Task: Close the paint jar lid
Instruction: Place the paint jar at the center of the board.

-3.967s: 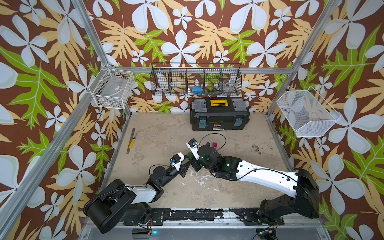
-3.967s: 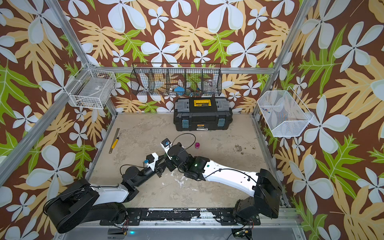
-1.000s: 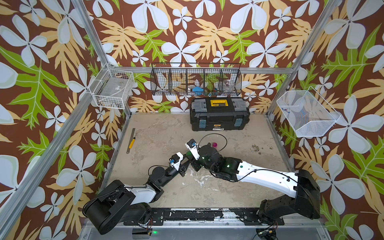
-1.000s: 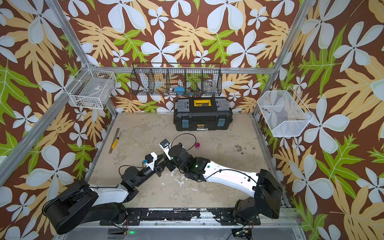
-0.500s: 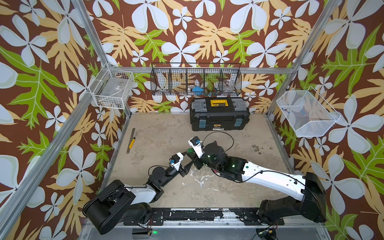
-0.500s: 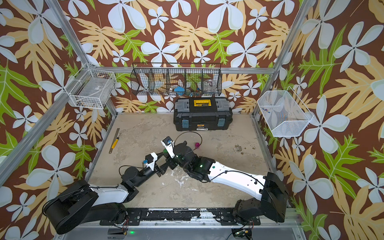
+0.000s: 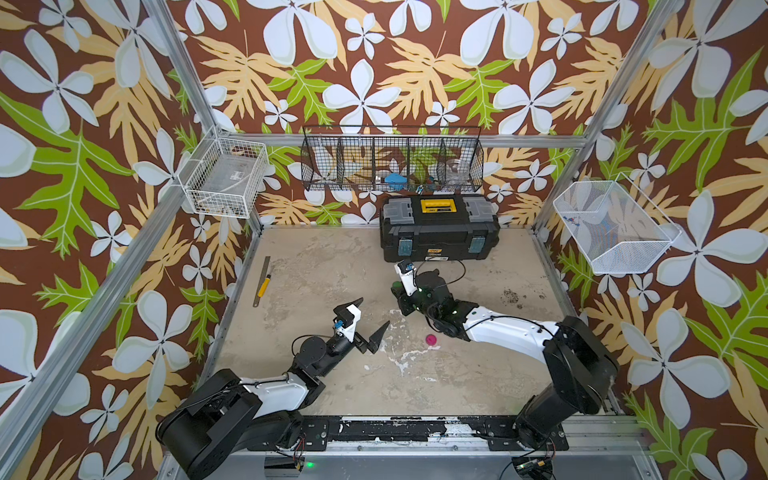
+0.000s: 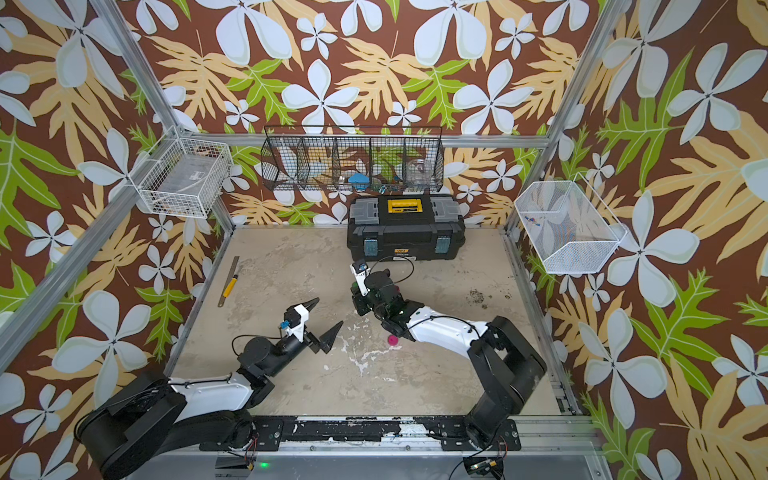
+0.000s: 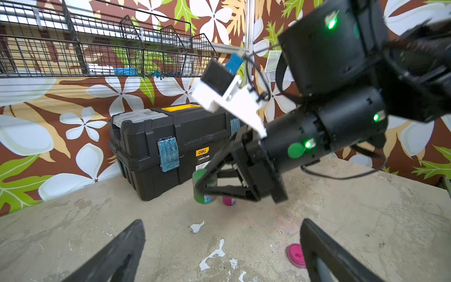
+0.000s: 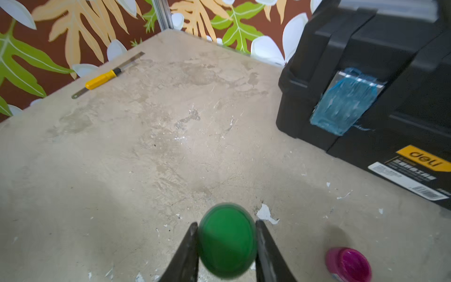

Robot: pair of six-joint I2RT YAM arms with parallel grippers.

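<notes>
The right end effector (image 10: 227,223) pinched the green paint jar (image 9: 206,198); the left end effector (image 7: 372,311) stood spread and empty.
The jar, its green lid (image 10: 227,240) on top, sat between the right arm's fingers (image 10: 188,254) toward the back edge of the counter (image 7: 332,270), just in front of the black toolbox (image 7: 436,232), with a pink jar (image 10: 349,266) beside it. The left end effector hung nearer the front edge, jaws wide apart. A loose pink lid (image 7: 431,339) lay between the two arms.

Blk toolbox (image 7: 439,232), yellow-handled tool (image 7: 262,282), wire rack (image 7: 392,160)
</notes>
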